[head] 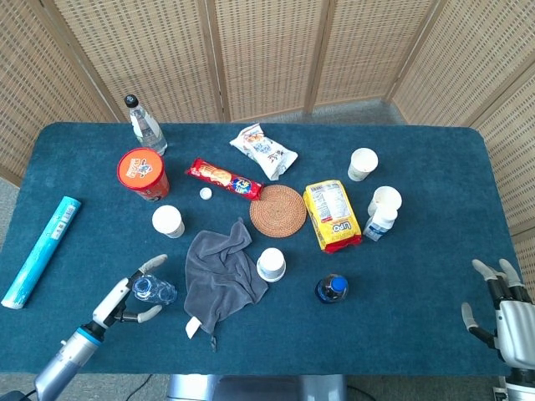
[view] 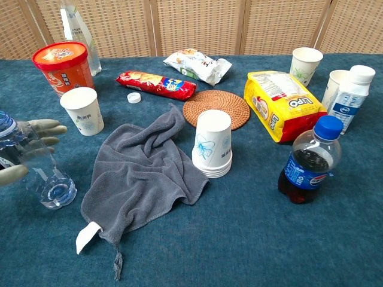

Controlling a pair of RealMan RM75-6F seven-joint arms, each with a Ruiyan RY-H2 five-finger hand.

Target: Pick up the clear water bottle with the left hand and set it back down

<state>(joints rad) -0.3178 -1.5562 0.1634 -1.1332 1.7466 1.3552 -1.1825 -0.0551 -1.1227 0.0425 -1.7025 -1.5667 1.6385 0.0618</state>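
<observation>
The clear water bottle (head: 154, 290) with a blue cap stands upright near the table's front left, just left of the grey towel (head: 221, 274). In the chest view the bottle (view: 33, 167) is at the left edge. My left hand (head: 128, 299) has come up against it from the left. Its fingers (view: 40, 127) reach past the far side and its thumb (view: 12, 175) lies on the near side, all still spread. I cannot see a firm grip. My right hand (head: 500, 307) hangs open off the table's front right corner, holding nothing.
The towel lies right beside the bottle. A paper cup (head: 168, 221) and an orange tub (head: 143, 173) stand behind it. A blue tube (head: 42, 250) lies at the left. A cup stack (head: 271, 264), a cola bottle (head: 332, 289) and a yellow pack (head: 331, 215) sit to the right.
</observation>
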